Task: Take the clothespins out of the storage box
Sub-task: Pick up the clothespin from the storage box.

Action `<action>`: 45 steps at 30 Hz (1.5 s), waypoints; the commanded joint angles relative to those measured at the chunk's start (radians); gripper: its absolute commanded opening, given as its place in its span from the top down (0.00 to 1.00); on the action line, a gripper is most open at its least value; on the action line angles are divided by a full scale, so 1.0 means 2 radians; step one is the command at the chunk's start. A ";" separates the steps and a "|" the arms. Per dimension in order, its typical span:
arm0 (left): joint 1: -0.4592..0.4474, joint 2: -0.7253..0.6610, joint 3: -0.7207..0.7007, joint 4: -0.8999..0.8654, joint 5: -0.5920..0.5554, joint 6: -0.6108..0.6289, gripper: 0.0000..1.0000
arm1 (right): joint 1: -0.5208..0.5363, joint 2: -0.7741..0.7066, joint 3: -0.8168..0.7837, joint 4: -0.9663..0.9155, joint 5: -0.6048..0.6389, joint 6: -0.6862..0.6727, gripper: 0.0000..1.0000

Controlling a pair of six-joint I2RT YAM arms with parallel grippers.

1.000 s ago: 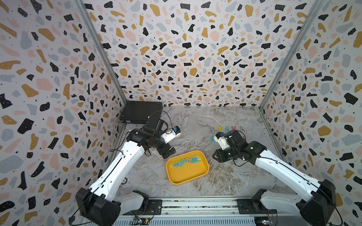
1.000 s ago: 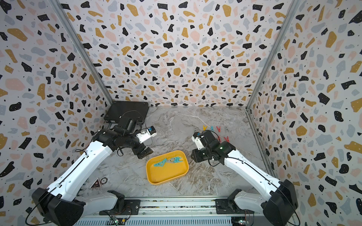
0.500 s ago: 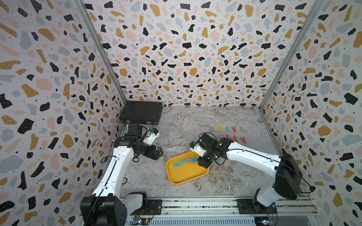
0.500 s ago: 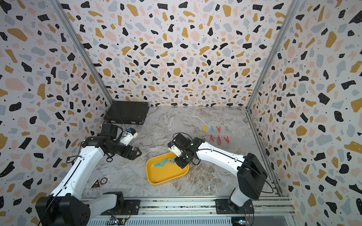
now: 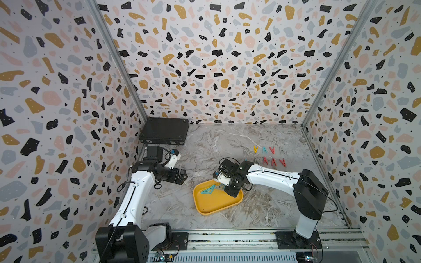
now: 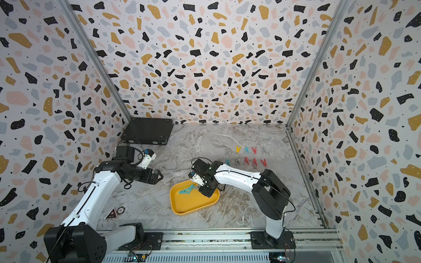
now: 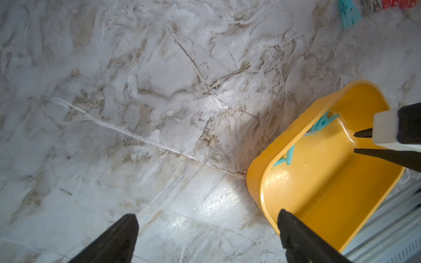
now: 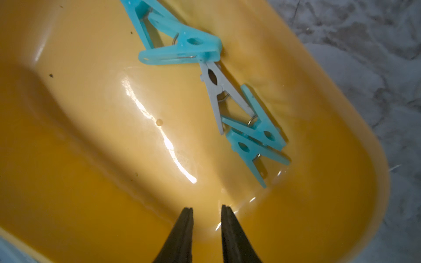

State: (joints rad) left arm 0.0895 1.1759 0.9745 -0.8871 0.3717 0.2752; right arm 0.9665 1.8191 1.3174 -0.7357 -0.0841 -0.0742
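Booth walls (image 5: 227, 68) carry a printed terrazzo pattern: black, ochre, pink & grey chips on white. The table (image 5: 205, 148) is glossy grey-white marble w/ brown veins. A flat black hard case (image 5: 164, 131), rectangular w/ rounded corners, sits in the far left corner.

The yellow box (image 5: 216, 205) is shallow smooth plastic w/ low walls, rounded corners & a shiny floor. It lies near the table's front middle. Five clothespins (image 5: 208, 189) are in it, bunched along one long wall: two teal ones (image 8: 182, 45), a grey one (image 8: 218, 91) touching the nose of one, & two more teal (image 8: 262, 123) overlapping the grey one's legs. All are A-shaped plastic w/ wire springs. About ten more (image 6: 246, 149) lie in two neat rows on the marble, beyond the box to the right: yellow, teal, red, grey.

The right gripper (image 8: 207, 209) hovers over the box's bare floor. Its thin black tapered jaws are a narrow gap apart w/ nothing btw them, near the clothespins but not touching. The left gripper (image 7: 206, 214) hangs over bare marble left of the box, jaws spread wide, empty.
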 commanded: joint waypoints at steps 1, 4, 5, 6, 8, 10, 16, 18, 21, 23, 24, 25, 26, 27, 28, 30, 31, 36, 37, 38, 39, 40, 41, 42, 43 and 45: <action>0.012 -0.004 -0.005 0.009 0.003 -0.002 0.00 | 0.002 0.000 0.027 -0.007 0.023 -0.024 0.72; 0.014 -0.001 -0.005 0.007 0.007 0.000 0.00 | 0.002 0.007 0.029 0.001 0.033 -0.030 0.71; 0.014 -0.001 -0.005 0.008 0.008 0.001 0.00 | 0.002 0.008 0.029 0.002 0.037 -0.032 0.71; 0.014 0.000 -0.005 0.007 0.008 0.002 0.00 | 0.002 0.010 0.029 0.004 0.042 -0.034 0.71; 0.014 0.000 -0.006 0.007 0.009 0.002 0.00 | 0.002 0.015 0.029 0.008 0.052 -0.039 0.70; 0.014 0.000 -0.006 0.007 0.011 0.003 0.00 | 0.002 0.022 0.031 0.008 0.058 -0.042 0.70; 0.016 -0.003 -0.007 0.009 0.010 0.004 0.00 | 0.002 0.041 0.034 0.018 0.078 -0.050 0.69; 0.017 -0.003 -0.007 0.010 0.010 0.004 0.00 | 0.002 0.047 0.034 0.021 0.082 -0.052 0.68; 0.017 -0.003 -0.007 0.009 0.011 0.005 0.00 | 0.002 0.055 0.033 0.024 0.087 -0.055 0.68; 0.018 -0.004 -0.007 0.009 0.012 0.005 0.00 | 0.002 0.060 0.032 0.026 0.087 -0.057 0.68; 0.018 -0.004 -0.007 0.009 0.012 0.005 0.00 | 0.002 0.063 0.031 0.027 0.086 -0.057 0.68; 0.018 -0.004 -0.007 0.009 0.012 0.004 0.00 | 0.002 0.065 0.030 0.028 0.084 -0.057 0.68; 0.018 -0.004 -0.007 0.009 0.012 0.005 0.00 | 0.002 0.067 0.028 0.029 0.081 -0.057 0.68; 0.019 -0.005 -0.007 0.010 0.012 0.005 0.00 | 0.002 0.068 0.026 0.030 0.079 -0.056 0.68; 0.019 -0.005 -0.008 0.010 0.012 0.005 0.00 | 0.002 0.069 0.024 0.031 0.077 -0.055 0.68; 0.019 -0.005 -0.008 0.009 0.011 0.006 0.00 | 0.002 0.069 0.021 0.032 0.074 -0.053 0.69; 0.019 -0.005 -0.008 0.010 0.011 0.005 0.00 | 0.002 0.068 0.019 0.033 0.072 -0.052 0.69; 0.019 -0.004 -0.008 0.011 0.011 0.005 0.00 | 0.002 0.059 0.011 0.035 0.067 -0.047 0.72; 0.019 -0.004 -0.008 0.010 0.011 0.006 0.00 | 0.002 0.057 0.010 0.035 0.065 -0.047 0.72; 0.019 -0.004 -0.008 0.011 0.012 0.006 0.00 | 0.002 0.055 0.010 0.035 0.064 -0.047 0.72; 0.018 -0.003 -0.008 0.011 0.012 0.006 0.00 | 0.003 0.054 0.009 0.034 0.064 -0.046 0.72; 0.019 -0.004 -0.008 0.011 0.013 0.006 0.00 | 0.003 0.054 0.009 0.035 0.065 -0.046 0.72; 0.019 -0.004 -0.008 0.011 0.013 0.006 0.00 | 0.003 0.053 0.008 0.035 0.066 -0.046 0.72; 0.019 -0.004 -0.008 0.011 0.012 0.006 0.00 | 0.003 0.054 0.008 0.034 0.067 -0.045 0.73; 0.019 -0.004 -0.009 0.011 0.012 0.006 0.00 | 0.003 0.054 0.008 0.033 0.067 -0.045 0.75; 0.019 -0.005 -0.009 0.011 0.011 0.006 0.00 | 0.003 0.052 0.008 0.032 0.067 -0.043 0.77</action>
State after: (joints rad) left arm 0.1234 1.1763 0.9726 -0.8845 0.3836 0.2760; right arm 0.9672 1.9469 1.3407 -0.6510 0.0559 -0.1741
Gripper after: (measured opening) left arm 0.997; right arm 0.231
